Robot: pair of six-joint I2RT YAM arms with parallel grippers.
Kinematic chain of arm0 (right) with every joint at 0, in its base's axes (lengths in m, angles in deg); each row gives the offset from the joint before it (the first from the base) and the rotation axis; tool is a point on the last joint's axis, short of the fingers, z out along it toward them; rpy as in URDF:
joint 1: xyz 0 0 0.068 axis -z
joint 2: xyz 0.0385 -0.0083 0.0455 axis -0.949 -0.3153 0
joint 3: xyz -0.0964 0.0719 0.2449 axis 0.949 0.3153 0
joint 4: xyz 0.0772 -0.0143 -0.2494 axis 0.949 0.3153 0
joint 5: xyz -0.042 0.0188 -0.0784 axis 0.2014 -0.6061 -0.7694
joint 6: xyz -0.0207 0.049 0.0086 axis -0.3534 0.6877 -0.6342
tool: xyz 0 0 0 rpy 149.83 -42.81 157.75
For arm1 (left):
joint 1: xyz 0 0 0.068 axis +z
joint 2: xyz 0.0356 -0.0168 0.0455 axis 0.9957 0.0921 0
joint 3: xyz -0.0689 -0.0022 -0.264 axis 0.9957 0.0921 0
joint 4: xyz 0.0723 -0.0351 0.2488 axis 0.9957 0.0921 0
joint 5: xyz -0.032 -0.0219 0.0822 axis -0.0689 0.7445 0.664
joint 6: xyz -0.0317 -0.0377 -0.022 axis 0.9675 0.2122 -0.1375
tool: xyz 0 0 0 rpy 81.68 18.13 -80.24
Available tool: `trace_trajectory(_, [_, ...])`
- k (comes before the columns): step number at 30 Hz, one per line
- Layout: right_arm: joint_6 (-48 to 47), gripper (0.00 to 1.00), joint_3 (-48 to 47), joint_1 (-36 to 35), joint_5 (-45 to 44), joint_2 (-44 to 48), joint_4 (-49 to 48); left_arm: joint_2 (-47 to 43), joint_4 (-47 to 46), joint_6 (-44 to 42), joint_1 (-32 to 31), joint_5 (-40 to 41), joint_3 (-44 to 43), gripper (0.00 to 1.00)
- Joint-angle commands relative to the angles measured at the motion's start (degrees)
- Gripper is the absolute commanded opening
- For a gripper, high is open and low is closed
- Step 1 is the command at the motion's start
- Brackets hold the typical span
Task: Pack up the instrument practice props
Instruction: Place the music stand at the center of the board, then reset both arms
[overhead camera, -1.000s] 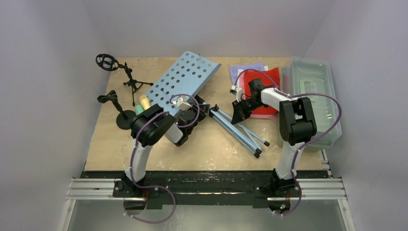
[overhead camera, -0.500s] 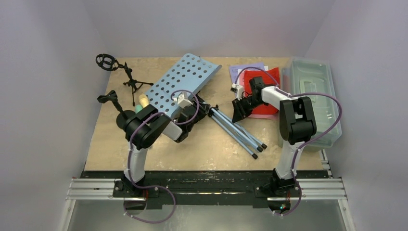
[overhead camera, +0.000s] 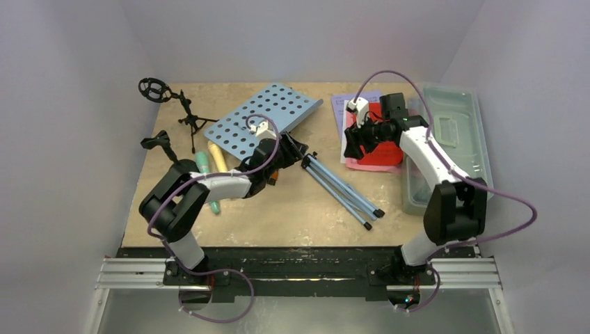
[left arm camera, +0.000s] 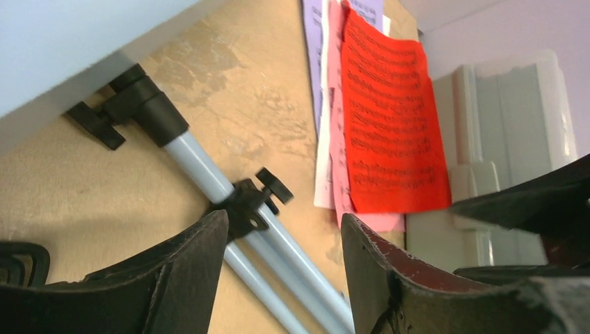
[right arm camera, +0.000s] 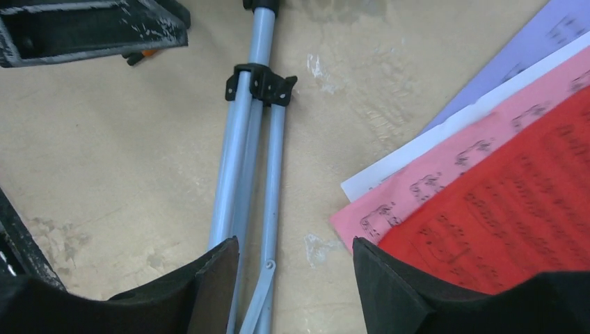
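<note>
Perforated tray (overhead camera: 273, 111) lowered; right end effector (overhead camera: 351, 146) withdrew.

The right gripper (right arm camera: 293, 259) fills the bottom edge, its two black fingers (right arm camera: 209, 285) spread apart with tripod legs and the beige table (right arm camera: 104, 160) visible between them. The folded light-blue tripod legs (right arm camera: 240, 167) run from top centre down into that gap, bundled by a black clamp collar (right arm camera: 261, 83). On the right, sheet-music pages fan out in overlapping layers: red page (right arm camera: 515, 209) uppermost, then pink page (right arm camera: 431, 188), a white sheet (right arm camera: 389, 170), and purple page (right arm camera: 515, 59) beneath. A scuffed black bar (right arm camera: 90, 24) crosses the upper left corner.
</note>
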Motion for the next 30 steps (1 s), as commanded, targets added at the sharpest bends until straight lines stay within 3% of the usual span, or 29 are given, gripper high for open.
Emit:
trace_trajectory(1, [-2.8,0.67,0.7,0.0,-1.5,12.3,-0.9,-9.3,4.7,-5.7,0.4,-7.7,3.1,0.60])
trace_trajectory(5, [-1.9,0.77,4.7,0.0,-0.4,22.8,-3.3,-17.8,8.5,-10.1,0.4,-10.3,5.8,0.63])
trace_trajectory(8, [-1.4,0.87,6.6,0.0,0.7,30.1,-4.2,-24.2,14.3,-14.8,0.5,-10.5,5.4,0.76])
trace_trajectory(11, [0.2,0.98,8.3,0.2,1.2,37.7,-5.8,-30.5,22.4,-20.3,1.1,-10.7,3.3,0.98])
trace_trajectory(12, [0.9,0.99,8.8,0.7,1.8,39.6,-6.4,-32.8,24.5,-21.9,1.6,-11.1,2.7,1.00])
trace_trajectory(17, [7.7,0.99,4.2,3.3,6.4,43.7,-2.5,-43.0,34.9,-31.7,5.1,-15.8,-2.8,1.00])
trace_trajectory(21, [13.3,0.99,-0.3,4.7,4.8,46.8,-1.9,-47.9,47.5,-38.0,5.1,-10.3,-10.8,1.00])
trace_trajectory(26, [19.7,0.99,-4.2,5.4,-9.2,49.3,-3.1,-52.2,57.9,-42.0,5.1,-3.6,-18.5,1.00])
trace_trajectory(30, [15.2,0.99,-6.0,7.6,-2.9,51.7,-0.6,-54.8,62.7,-43.1,5.1,-0.9,-22.6,1.00])
